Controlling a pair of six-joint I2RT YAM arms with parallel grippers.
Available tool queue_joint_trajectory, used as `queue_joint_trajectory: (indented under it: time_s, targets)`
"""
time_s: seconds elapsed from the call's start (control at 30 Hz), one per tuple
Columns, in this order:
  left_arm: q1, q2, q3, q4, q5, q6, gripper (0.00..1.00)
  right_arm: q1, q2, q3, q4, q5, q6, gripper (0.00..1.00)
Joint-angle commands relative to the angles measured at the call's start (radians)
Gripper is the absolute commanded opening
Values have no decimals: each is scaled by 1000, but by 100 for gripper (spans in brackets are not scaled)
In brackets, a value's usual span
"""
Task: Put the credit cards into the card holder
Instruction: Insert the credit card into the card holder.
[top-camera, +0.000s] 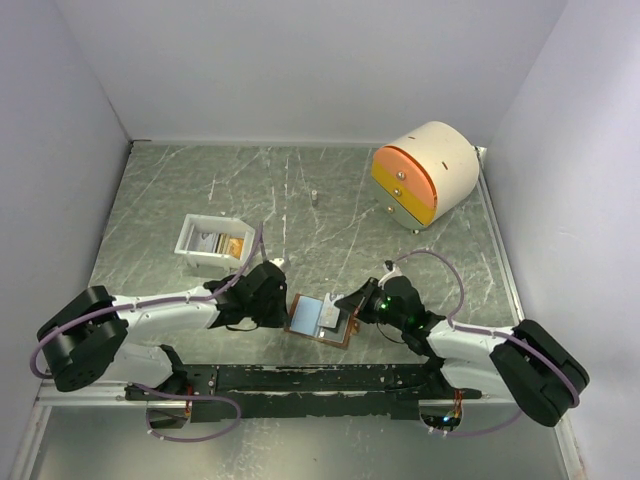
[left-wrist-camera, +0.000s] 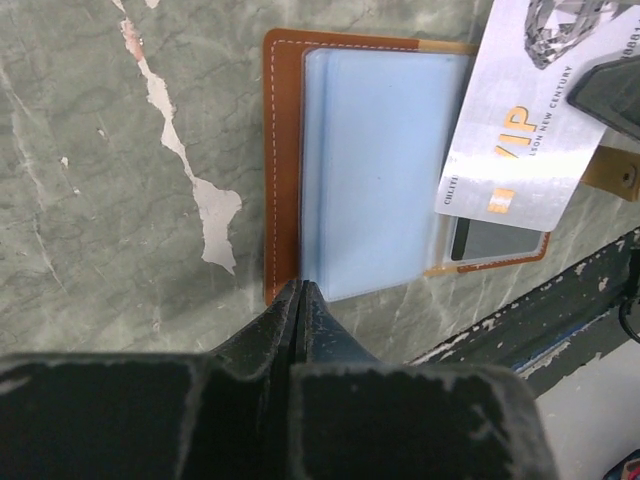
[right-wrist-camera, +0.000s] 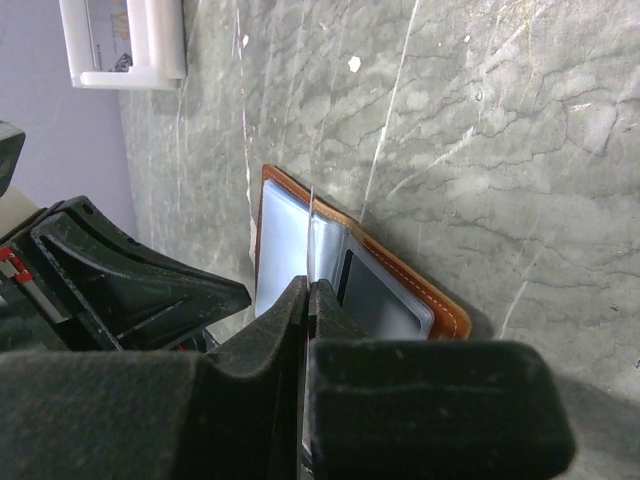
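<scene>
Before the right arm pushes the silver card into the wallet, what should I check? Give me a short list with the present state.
1. Wallet lies open, pockets up: ok.
2. Right gripper shut on silver card: ok.
3. Card edge lined up with a pocket slot: cannot tell.
4. Left gripper shut at wallet's edge: ok.
5. Left gripper really pins the wallet down: cannot tell.
6. Card inside a pocket: not ok, most of it shows outside.
</scene>
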Motion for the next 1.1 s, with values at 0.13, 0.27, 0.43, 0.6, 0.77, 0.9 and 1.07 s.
queue_joint_trajectory:
  time_s: [0.13, 0.27, 0.43, 0.6, 0.77, 0.9, 1.07]
  targets:
    - [-7, 41, -17, 9, -22, -6, 7, -7, 46, -16, 79, -8, 21, 0]
    - [-8, 46, -29, 40, 3, -10, 7, -7, 69, -21, 112, -19, 33, 0]
    - [-11, 51, -39, 63, 18, -21, 7, -7, 80, -26, 131, -25, 40, 0]
    - [-17, 54, -39, 69, 20, -26, 7, -7, 71, -23, 131, -28, 41, 0]
    - [-26, 58, -38, 72, 23, -35, 7, -8, 85, -23, 134, -28, 43, 0]
    - [-39, 61, -32, 74, 21, -44, 7, -10, 109, -33, 156, -36, 54, 0]
    - [-49, 80, -31, 76, 19, -48, 7, -10, 115, -52, 168, -33, 57, 0]
